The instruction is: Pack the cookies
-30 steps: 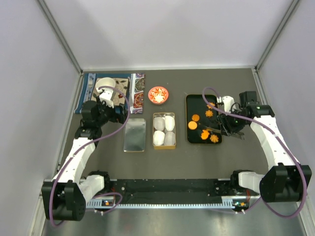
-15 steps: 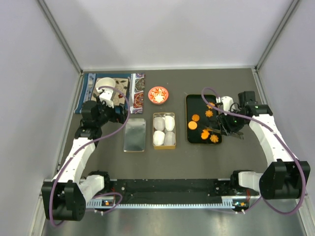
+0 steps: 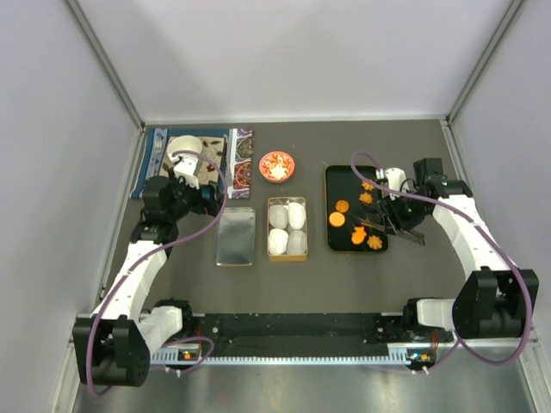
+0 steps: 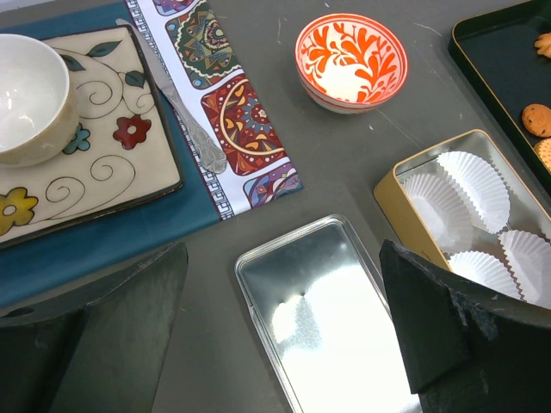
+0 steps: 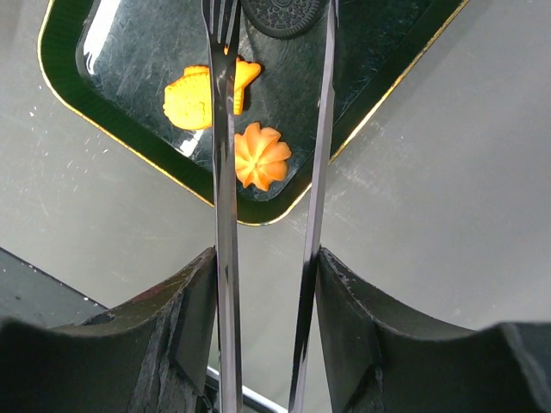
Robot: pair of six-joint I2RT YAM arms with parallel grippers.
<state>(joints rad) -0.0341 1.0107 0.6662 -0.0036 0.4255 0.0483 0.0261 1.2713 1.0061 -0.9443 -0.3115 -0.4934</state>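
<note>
On the black rectangular tray with a gilt rim (image 3: 340, 181), at the right of the table, all the cookies in view lie unpacked: small flat orange cookies (image 3: 342, 206) in round, flower and fish shapes, and one black round embossed cookie (image 5: 284, 13). The gold rectangular tin (image 4: 389, 191) at mid-table holds four white pleated paper cups (image 4: 469, 176), each of them bare in the left wrist view. Its plain silver metal lid (image 4: 344, 344) lies off, just beside it. Judgement: no piece is packed yet; every cookie has to go to the cups and the lid has to be fitted. The right gripper (image 5: 269, 271) is clamped on a pair of slender polished metal tongs (image 5: 225, 215), its fingers pressing the two arms part-way together without the arms meeting. The tong tips, one tined like a fork, stand either side of the black round embossed cookie at the top edge of the right wrist view; contact cannot be told. Nearer the gripper lie an orange flower-shaped cookie (image 5: 261, 157), between the arms, and an orange fish-shaped cookie (image 5: 194, 96), crossed by the tined arm. The left gripper (image 4: 284, 284) hangs over the lid with jaws wide apart, holding nothing, well apart from the tray.
</note>
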